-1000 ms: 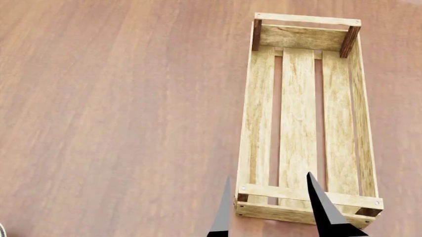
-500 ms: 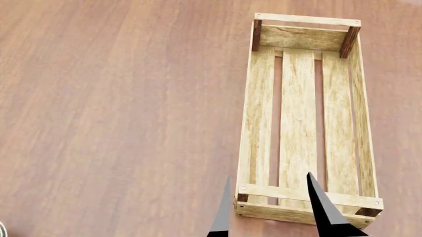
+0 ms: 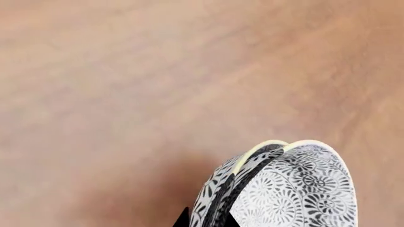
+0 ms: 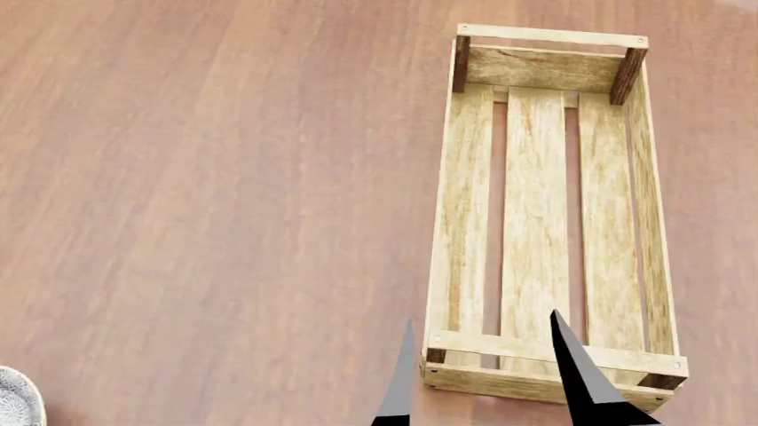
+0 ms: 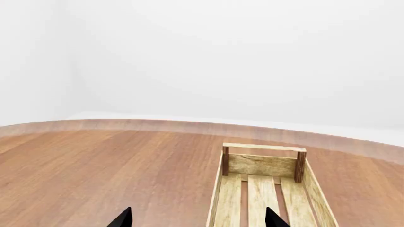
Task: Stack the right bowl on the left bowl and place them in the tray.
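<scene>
Two black-and-white flower-patterned bowls sit nested together in the left wrist view, one with a white rim (image 3: 303, 189), the other with a pale yellow rim (image 3: 252, 156). My left gripper (image 3: 207, 221) is shut on their walls, one black fingertip on each side. In the head view only a sliver of a bowl (image 4: 14, 401) shows at the bottom left corner. The tray (image 4: 441, 222), a long light-wood crate with a slatted bottom, lies at the right and holds nothing. My right gripper (image 4: 485, 390) is open and empty over the tray's near end. It also shows in the right wrist view (image 5: 198, 220), where the tray (image 5: 262, 165) lies ahead.
The reddish-brown wooden tabletop (image 4: 213, 195) spreads left of the tray. Its far curved edge (image 5: 126, 124) shows in the right wrist view against a white wall.
The bowl's edge at the head view's bottom left corner has come further into view. The right gripper and the tray have not moved.
</scene>
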Robot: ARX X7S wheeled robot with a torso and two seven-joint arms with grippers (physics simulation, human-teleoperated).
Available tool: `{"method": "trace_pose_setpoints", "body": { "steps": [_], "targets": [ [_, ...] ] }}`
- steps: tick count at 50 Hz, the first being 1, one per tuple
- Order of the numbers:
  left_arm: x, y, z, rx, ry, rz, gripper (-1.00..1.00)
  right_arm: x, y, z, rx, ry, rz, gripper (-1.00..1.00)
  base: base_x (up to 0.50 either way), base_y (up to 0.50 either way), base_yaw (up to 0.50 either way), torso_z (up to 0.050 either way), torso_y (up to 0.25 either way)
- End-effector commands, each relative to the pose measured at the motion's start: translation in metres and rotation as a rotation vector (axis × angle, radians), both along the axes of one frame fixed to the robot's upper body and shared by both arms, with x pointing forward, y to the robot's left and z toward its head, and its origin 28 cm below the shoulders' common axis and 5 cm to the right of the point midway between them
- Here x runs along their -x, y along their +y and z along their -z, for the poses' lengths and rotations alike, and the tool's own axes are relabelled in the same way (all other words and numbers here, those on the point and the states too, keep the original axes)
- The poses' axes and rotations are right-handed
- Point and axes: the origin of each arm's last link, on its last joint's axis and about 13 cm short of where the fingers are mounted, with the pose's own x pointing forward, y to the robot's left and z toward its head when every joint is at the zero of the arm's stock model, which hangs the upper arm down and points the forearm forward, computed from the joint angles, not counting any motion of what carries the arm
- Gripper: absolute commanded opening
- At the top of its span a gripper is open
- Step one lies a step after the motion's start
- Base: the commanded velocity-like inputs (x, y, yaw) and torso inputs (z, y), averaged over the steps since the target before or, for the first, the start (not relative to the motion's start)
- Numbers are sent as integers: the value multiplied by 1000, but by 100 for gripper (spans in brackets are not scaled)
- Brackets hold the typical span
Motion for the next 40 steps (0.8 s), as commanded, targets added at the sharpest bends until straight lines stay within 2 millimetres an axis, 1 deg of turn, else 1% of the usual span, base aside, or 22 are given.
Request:
{"method": "trace_pose_setpoints", "body": {
  "steps": [1,9,12,16,19,21,24,28,29,31,40],
  "targets": [
    [1,-6,-18,23,-77,1,-100,-3,-1,-3,-10,-26,1,100,0,0,0,0,0],
    [0,-9,-28,2,-130,31,-100,-3,-1,-2,-12,-25,1,100,0,0,0,0,0],
    [0,-12,-37,-8,-150,49,-100,-3,-2,-3,-12,-26,1,100,0,0,0,0,0],
    [-3,-15,-40,-19,-166,70,-100,-3,-1,-3,-11,-27,0,100,0,0,0,0,0],
    [-3,-19,-48,-29,-197,95,-100,-2,-1,-4,-11,-28,1,100,0,0,0,0,0],
    [-4,-21,-54,-24,-255,130,-100,-3,-1,-3,-11,-27,0,100,0,0,0,0,0],
    [-6,-24,-59,-60,-271,165,-100,-3,-1,-2,-10,-23,-2,100,0,0,0,0,0],
    [-9,-30,-65,-124,-349,250,-100,-2,0,-3,-9,-26,-5,100,0,0,0,0,0],
    [-8,-33,-72,-149,-434,288,-100,-2,0,-4,-9,-28,-7,100,0,0,0,0,0],
    [-8,-36,-76,-158,-485,314,-100,-2,0,-4,-9,-29,-8,100,0,0,0,0,0],
    [-13,-50,-87,-210,-614,422,-100,-2,-1,-3,-9,-26,-11,100,0,0,0,0,0]
  ]
}}
